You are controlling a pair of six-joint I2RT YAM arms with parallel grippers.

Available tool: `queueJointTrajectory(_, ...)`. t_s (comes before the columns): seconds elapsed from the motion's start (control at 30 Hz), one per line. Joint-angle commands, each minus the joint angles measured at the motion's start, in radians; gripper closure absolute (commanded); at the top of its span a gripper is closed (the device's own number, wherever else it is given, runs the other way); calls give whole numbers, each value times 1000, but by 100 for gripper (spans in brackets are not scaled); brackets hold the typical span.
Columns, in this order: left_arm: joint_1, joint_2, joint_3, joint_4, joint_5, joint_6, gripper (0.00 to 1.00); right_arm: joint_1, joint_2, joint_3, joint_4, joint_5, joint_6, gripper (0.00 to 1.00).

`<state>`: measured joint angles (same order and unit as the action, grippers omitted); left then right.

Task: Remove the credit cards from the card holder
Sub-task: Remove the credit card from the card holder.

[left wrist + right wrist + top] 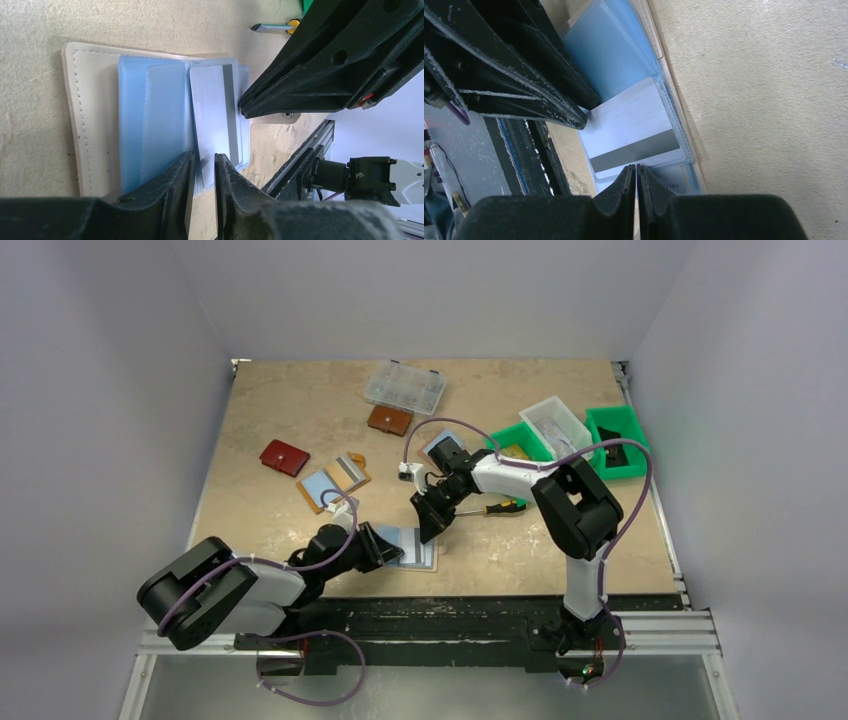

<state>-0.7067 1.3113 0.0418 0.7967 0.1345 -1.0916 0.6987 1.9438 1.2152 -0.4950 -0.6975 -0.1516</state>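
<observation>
**R hand** (pixel 636 167): jaws all but closed, hairline slit. Tips meet the striped long edge of the white plastic card (pixel 634 125) w/ grey mag stripe; can't tell if it's nipped.
**L hand** (pixel 204 157): jaws a crack apart at the card's short end, nothing visibly pinched.
**Axis:** card runs lengthwise away from L, crosswise to R. We judge both equally near.
**Cream stitched folding card holder** (pixel 95 110), pale-blue sleeves: open flat under the card, on the beige surface (pixel 300 390) nr front edge, btwn both hands.
</observation>
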Motion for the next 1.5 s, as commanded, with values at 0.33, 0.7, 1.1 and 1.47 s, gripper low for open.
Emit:
queueJointTrajectory(0.33, 8, 124, -8, 99, 12, -43, 82, 8, 53, -31, 25, 56, 47, 90)
queueJointTrajectory(0.7, 29, 141, -40, 119, -6, -46, 100, 5, 50, -32, 23, 184, 61, 90)
queueJointTrajectory(1.1, 68, -70, -37, -207, -66, 24, 100, -11, 50, -27, 10, 248, 56, 89)
queueJointTrajectory(1.47, 75, -68, -34, -203, -50, 32, 100, -13, 39, 13, -68, 149, -74, 82)
